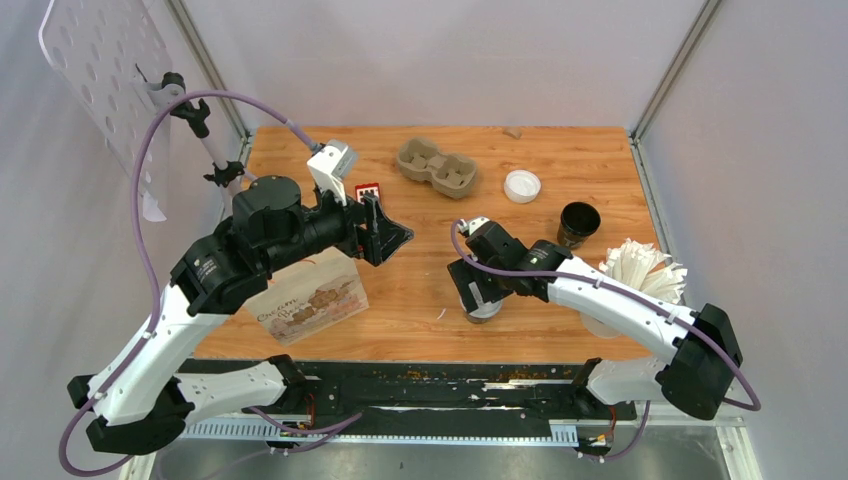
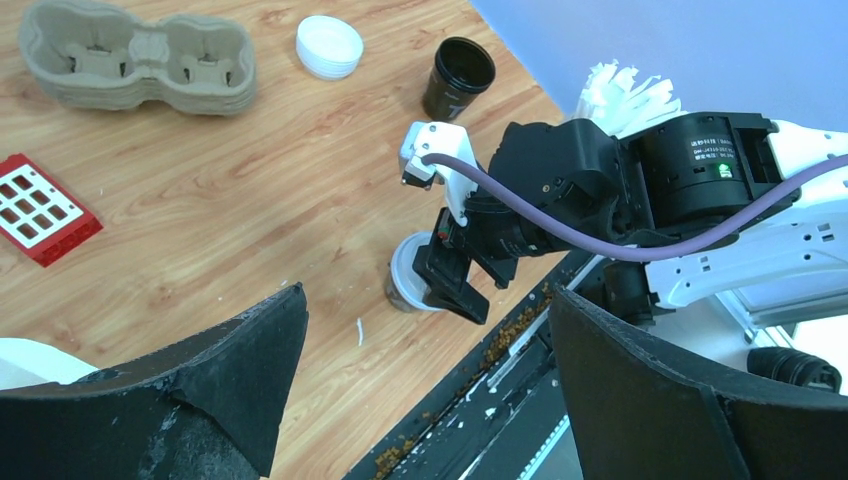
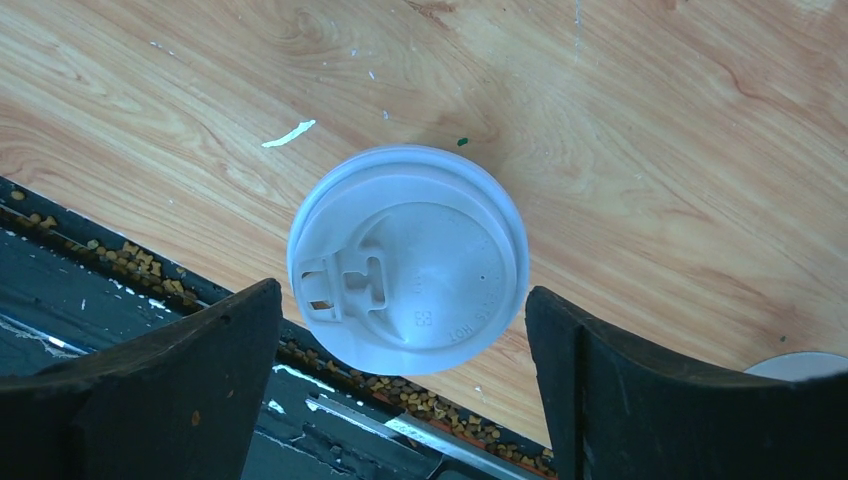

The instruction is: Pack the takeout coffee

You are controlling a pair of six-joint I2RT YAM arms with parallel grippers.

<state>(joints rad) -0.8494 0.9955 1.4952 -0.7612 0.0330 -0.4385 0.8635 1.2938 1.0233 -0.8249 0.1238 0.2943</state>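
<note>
Standing upright, its axis vertical, the dark-sided round takeout cup with a smooth white plastic lid (image 3: 408,260) sits near the front edge of the wood-grain table (image 3: 650,120), the lid's sip tab turned toward that edge. The right gripper (image 3: 402,310) has its black fingers apart, flanking the lid without touching. The left gripper (image 2: 428,310) hovers, fingers spread wide.
</note>
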